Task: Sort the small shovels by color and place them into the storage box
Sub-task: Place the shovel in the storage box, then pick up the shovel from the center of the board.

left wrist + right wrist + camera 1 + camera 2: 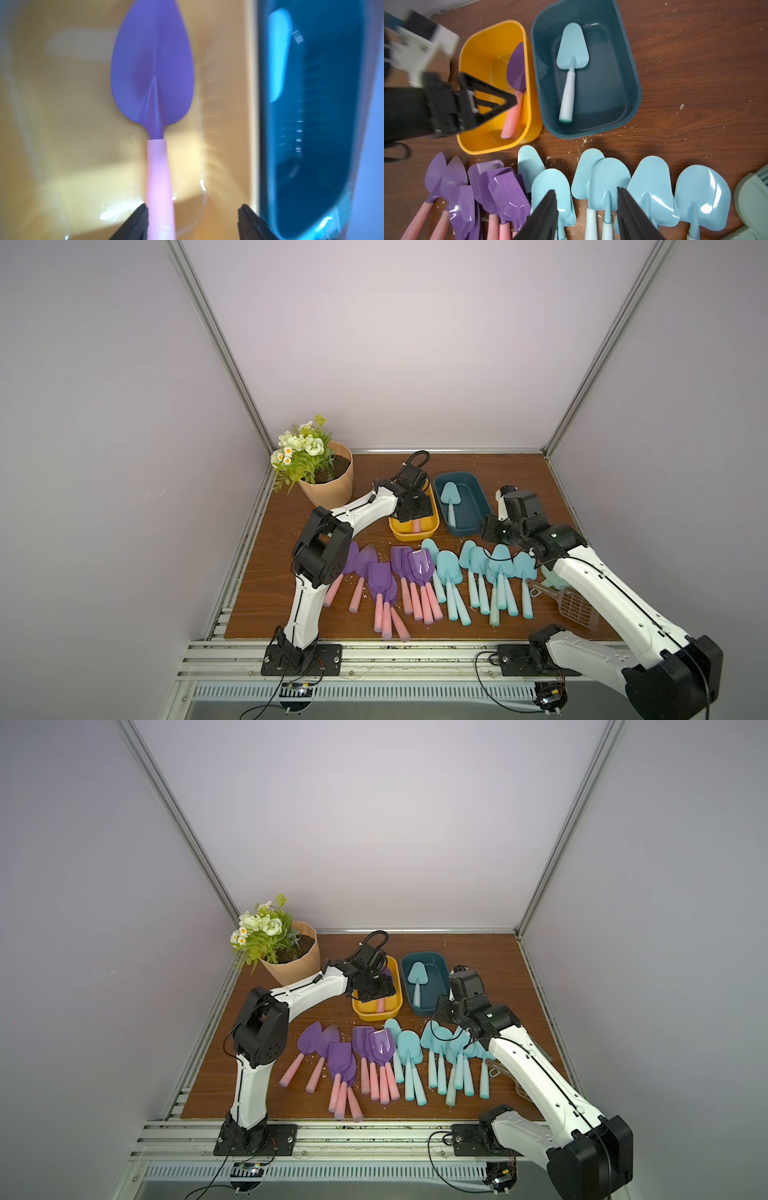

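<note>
Straddling a purple shovel point(153, 83) (inside yellow box point(62, 124)), left jaws gape.

Left gripper point(193, 209) over yellow box point(492, 145)

A brown wood-grain table point(519, 472) carries a tan ribbed flower pot point(328, 485) in its far left corner, upright, filled with dark soil point(332, 468). White flowers point(299, 445), small daisies and green fern leaves lean out of it toward the left wall. Near the right front edge lies 1 brown slotted scoop point(575, 608), flat, with a pale green brush point(751, 193) just beyond its handle, mostly hidden. White crumbs point(681, 106) dot the wood. Aluminium rails point(395, 655) run along the front edge, and a vented cable strip point(374, 691) lies below them.
</note>
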### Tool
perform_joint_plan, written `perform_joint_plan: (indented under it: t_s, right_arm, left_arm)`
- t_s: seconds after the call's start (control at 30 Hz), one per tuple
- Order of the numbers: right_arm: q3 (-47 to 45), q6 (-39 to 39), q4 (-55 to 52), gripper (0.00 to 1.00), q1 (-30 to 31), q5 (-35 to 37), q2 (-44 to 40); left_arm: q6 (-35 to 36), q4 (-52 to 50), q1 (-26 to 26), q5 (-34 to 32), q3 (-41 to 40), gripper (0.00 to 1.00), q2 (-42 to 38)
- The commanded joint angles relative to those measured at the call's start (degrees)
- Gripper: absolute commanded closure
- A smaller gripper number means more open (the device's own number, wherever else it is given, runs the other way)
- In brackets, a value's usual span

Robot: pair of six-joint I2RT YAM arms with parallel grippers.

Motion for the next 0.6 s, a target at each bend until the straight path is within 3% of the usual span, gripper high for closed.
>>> perform_joint_plan:
  t_s: [0.0, 0.27, 0.57]
  right_arm:
    - [-3.8, 3.5, -0.8, 0.49, 0.4, -4.5, -0.8]
    - [-11.4, 13.0, -9.9, 0.52, 0.4, 3.5, -2.0]
    - [-16.3, 13.8, -13.8, 0.58, 0.4, -0.4, -2.5]
  left_arm:
    - [3.4, -0.3, -1.1, -7.1, -1.6, 0.28, -7.3]
    - [1.5, 7.3, -4.3, -12.4, -18.5, 0.28, -17.9]
    - [2.3, 6.7, -4.3, -12.1, -19.3, 0.28, -17.5]
